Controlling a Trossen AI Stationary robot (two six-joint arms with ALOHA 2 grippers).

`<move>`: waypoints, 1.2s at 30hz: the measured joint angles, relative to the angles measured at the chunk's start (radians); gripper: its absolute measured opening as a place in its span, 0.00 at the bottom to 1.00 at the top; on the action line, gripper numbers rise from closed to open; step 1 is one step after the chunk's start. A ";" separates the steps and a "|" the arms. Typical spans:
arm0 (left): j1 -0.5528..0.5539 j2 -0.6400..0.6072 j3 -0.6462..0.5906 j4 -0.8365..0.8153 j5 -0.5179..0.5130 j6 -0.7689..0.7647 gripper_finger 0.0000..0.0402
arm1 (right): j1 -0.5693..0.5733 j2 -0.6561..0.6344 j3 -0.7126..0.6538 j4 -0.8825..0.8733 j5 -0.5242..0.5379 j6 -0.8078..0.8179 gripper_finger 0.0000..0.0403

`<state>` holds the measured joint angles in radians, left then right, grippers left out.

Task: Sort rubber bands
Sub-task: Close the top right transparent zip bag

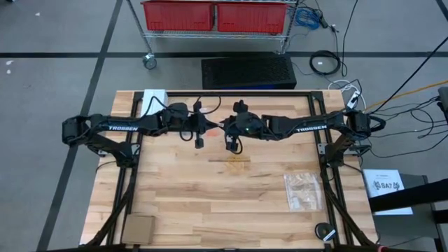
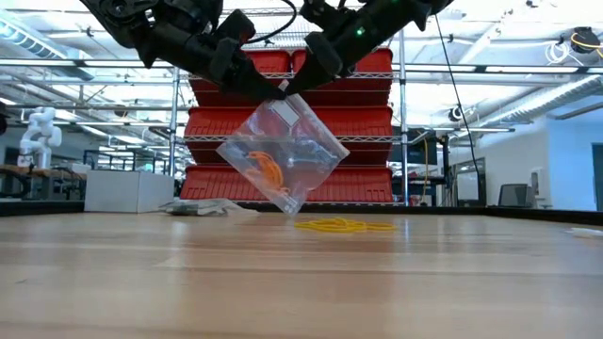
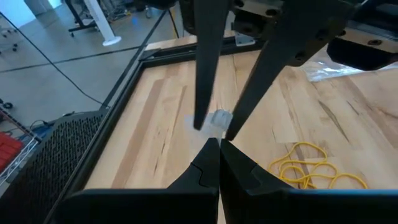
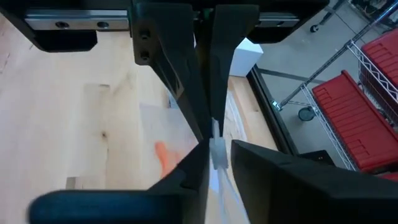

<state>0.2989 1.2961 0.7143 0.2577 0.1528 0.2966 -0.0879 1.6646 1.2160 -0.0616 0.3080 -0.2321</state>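
Above the middle of the bench, both arms met over one clear zip bag hanging in the air. Left claw was fully shut, pinching the bag's top corner. Right claw pressed in at the same corner, fingers narrowed onto the plastic; in the low view the two claws' tips touched the bag side by side. Bag hung tilted, one corner pointing down, clear of the bench.

One bag in the claws, holding orange rubber bands; exact count inside not readable. These sat just below the claws, inside the bag.

One loose heap of yellow rubber bands lay on the bench, below and a bit to the side of the hanging bag, also seen past the left claw; number of loops couldn't be told.

A second zip bag lay flat on the bench on the right arm's side, well apart from both claws. A third crumpled clear bag rested far back in the low view.
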 joint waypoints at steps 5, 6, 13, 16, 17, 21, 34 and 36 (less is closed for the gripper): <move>0.000 0.000 0.000 -0.001 0.000 0.000 0.00 | 0.000 -0.001 0.000 0.000 0.009 -0.004 0.03; 0.000 -0.001 0.000 -0.001 0.000 0.000 0.00 | 0.000 -0.001 0.000 -0.001 0.009 -0.007 0.02; 0.000 -0.015 -0.001 0.005 -0.006 -0.002 0.00 | -0.001 -0.004 0.003 -0.037 0.008 0.008 0.02; 0.000 -0.021 -0.002 0.001 -0.008 -0.003 0.00 | -0.001 -0.005 0.003 -0.049 0.008 0.010 0.02; 0.001 -0.022 -0.002 0.005 -0.008 -0.003 0.00 | -0.001 -0.005 0.003 -0.051 0.009 0.011 0.02; 0.001 -0.022 -0.002 0.005 -0.008 -0.003 0.00 | -0.002 -0.005 0.003 -0.082 0.011 0.015 0.01; 0.001 -0.048 -0.002 0.007 -0.008 -0.005 0.00 | -0.002 -0.005 0.002 -0.253 0.062 0.057 0.01; 0.001 -0.060 -0.002 0.002 -0.009 -0.006 0.00 | -0.002 -0.005 0.002 -0.282 0.064 0.067 0.01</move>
<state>0.2996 1.2365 0.7128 0.2597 0.1440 0.2901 -0.0898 1.6596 1.2182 -0.3431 0.3723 -0.1647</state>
